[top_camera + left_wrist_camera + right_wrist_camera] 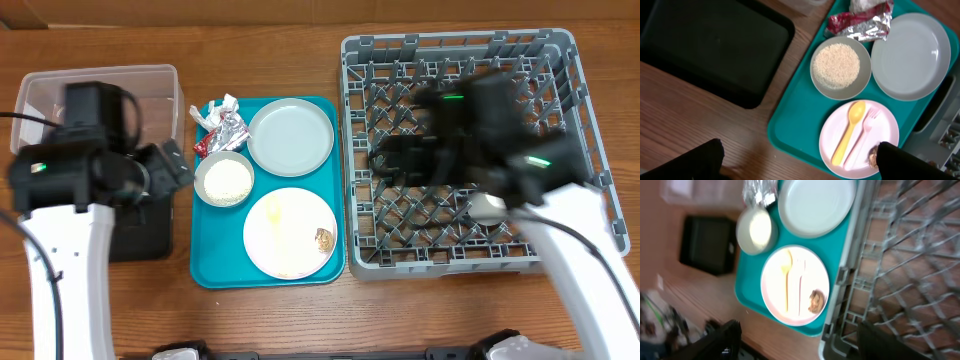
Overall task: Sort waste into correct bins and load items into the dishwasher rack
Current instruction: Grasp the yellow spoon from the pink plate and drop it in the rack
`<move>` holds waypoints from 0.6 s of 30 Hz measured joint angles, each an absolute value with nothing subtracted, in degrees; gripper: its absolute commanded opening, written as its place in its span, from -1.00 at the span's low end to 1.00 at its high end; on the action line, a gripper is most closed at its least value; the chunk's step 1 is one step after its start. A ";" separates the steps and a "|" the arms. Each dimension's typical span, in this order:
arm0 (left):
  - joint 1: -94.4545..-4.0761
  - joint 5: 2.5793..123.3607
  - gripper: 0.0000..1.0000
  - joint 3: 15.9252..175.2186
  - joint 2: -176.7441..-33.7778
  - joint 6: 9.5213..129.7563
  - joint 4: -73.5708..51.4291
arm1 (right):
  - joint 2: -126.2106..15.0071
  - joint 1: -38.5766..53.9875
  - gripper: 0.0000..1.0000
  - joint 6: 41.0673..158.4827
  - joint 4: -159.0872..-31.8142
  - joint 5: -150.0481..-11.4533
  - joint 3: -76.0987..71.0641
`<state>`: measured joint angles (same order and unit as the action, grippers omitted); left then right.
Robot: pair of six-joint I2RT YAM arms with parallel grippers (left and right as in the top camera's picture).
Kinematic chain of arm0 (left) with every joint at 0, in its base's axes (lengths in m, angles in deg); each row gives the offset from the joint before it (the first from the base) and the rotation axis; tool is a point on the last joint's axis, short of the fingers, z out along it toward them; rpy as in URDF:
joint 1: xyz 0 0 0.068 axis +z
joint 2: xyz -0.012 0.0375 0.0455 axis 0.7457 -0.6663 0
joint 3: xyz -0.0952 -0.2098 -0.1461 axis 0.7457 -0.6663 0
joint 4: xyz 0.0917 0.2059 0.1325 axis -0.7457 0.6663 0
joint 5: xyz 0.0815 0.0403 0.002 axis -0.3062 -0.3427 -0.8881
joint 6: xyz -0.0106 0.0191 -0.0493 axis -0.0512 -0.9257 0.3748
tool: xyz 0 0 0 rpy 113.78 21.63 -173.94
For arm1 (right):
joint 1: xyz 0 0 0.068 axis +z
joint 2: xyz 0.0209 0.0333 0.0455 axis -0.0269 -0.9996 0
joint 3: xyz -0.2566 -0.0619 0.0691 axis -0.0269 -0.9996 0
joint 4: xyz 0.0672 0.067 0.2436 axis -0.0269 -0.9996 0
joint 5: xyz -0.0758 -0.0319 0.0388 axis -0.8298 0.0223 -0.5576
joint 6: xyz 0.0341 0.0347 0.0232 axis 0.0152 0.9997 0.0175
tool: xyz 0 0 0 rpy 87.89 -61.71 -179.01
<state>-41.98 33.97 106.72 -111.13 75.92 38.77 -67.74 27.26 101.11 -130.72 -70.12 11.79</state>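
Left gripper (800,167): fingers spread wide, nothing between; hovers over the seam between black tray (715,45) and teal tray (790,120).
Right gripper (812,342): fingers likewise parted, empty; hangs over the dishwasher rack (900,255), toward its tray-side wall.
Waste: foil wrapper (860,25) at the teal tray's far end, touching the bowl (867,76); rice (836,65) heaped in that bowl; tissue (222,103) just beyond the wrapper.
Dishes: grey plate (912,55) beside the bowl; pinkish plate (885,125) bearing yellow spoon (850,130), pink fork (863,132) and brown scrap (874,156).
Bins: clear tub (100,72) and black tray, both left of the teal tray.
Step, as judged: pinkish plate's items first, with the right gripper.
Method advised: descend square over the chosen item; pinch the item, not the plate rim; lift clear before swinging away.
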 measured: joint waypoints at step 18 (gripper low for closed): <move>-40.45 32.72 1.00 109.25 -110.78 75.88 40.28 | -96.03 53.79 0.14 117.61 -112.31 -88.87 11.79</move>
